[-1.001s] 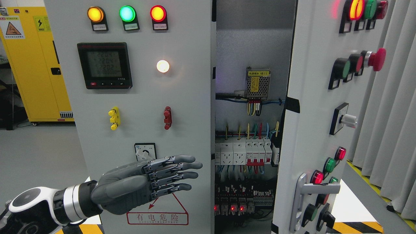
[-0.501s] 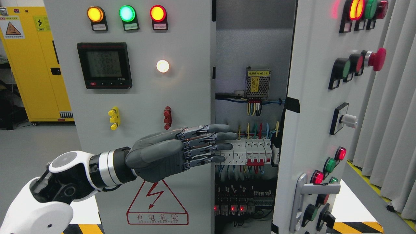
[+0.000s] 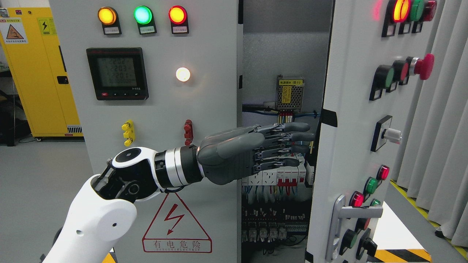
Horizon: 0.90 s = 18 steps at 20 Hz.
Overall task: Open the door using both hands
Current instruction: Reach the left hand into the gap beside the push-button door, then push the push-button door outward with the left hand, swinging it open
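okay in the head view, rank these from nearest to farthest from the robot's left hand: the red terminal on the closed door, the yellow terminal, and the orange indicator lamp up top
From the left hand:
1. Red terminal, just above the wrist on the closed door.
2. Yellow terminal, farther left at the same height.
3. Orange indicator lamp, at the door's top left.

- The left hand (image 3: 256,151) covers some of the white switches (image 3: 278,175) inside the cabinet.
- The open door (image 3: 351,146) is cut off at the top and bottom edges.
- The meter (image 3: 117,73) shows numbers (too blurry to read).
- The fingertips (image 3: 305,137) may touch the door's edge; hard to tell.
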{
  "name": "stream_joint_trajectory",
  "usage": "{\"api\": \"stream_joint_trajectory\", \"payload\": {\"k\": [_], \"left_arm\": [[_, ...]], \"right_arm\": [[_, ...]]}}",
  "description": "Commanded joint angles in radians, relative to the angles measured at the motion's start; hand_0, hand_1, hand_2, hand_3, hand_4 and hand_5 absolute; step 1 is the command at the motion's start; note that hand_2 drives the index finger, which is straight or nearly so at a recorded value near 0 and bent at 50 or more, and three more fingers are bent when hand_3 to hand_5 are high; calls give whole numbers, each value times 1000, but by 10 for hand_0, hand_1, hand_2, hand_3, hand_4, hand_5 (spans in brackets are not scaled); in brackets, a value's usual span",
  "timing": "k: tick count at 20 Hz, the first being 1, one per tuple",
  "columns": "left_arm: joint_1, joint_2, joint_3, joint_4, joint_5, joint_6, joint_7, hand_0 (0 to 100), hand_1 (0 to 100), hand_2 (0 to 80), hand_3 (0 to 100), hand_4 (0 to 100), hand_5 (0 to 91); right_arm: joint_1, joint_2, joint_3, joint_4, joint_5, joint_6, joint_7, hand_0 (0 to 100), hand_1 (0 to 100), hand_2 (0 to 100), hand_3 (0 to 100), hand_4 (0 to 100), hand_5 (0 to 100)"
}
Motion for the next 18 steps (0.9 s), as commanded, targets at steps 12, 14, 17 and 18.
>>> {"api": "stream_joint_trajectory", "payload": {"k": [12, 14, 17, 18], "left_arm": [[-96, -322, -38, 179, -60, 14, -1, 120, 556, 0, 0, 0, 0], [-97, -328, -38, 176, -60, 14, 2, 120, 556, 0, 0, 0, 0], [-100, -332, -38, 165, -54, 16, 22, 120, 556, 0, 0, 0, 0], [-102, -335, -38, 165, -52, 16, 22, 120, 556, 0, 0, 0, 0]], "right_arm": [[-3, -9, -5, 2, 0, -9, -4, 0, 500, 40, 0, 0, 0], [-3, -10, -5, 2, 0, -9, -4, 0, 500, 40, 0, 0, 0], [-3, -22, -4, 5, 0, -7, -4, 0, 500, 40, 0, 0, 0], [-3, -23, -4, 5, 0, -9, -4, 0, 500, 40, 0, 0, 0]]}}
